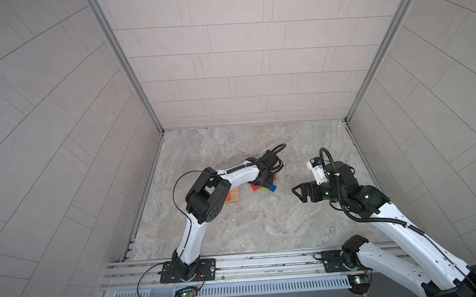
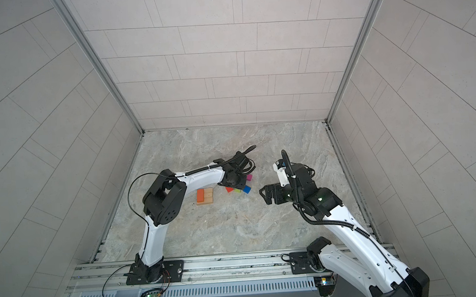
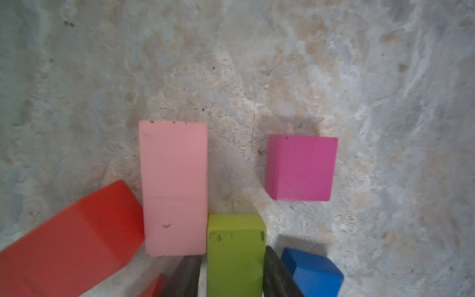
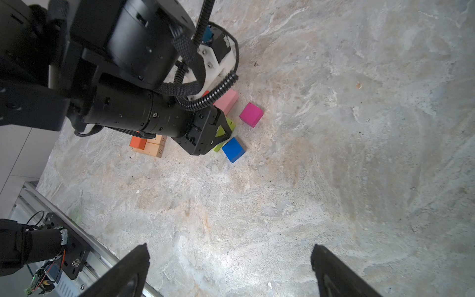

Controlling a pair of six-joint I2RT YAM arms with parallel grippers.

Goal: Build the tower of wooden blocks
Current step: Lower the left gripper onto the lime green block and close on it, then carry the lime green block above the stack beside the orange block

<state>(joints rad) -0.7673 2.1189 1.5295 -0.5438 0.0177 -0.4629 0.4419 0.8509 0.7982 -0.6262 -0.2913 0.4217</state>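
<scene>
The lime oblong (image 3: 235, 231) lies between the fingers (image 3: 185, 277) of my left end effector (image 3: 231, 253); I cannot tell whether they clamp it. My right end effector (image 4: 230, 254) hangs spread wide. In a top view the tower (image 2: 205, 196), tan bars (image 2: 209, 197) plus orange oblong (image 2: 200, 195), sits at the lime's nine o'clock.

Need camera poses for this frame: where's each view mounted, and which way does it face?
Top views: high over the front rail, looking down at the table; left arm and right arm both show.
Left wrist: on the left arm, facing down; left end effector flanks the lime oblong.
Right wrist: on the right arm, facing across the table at the left arm; right end effector open.
Shared: both wrist views show the magenta cube and blue cube.
</scene>
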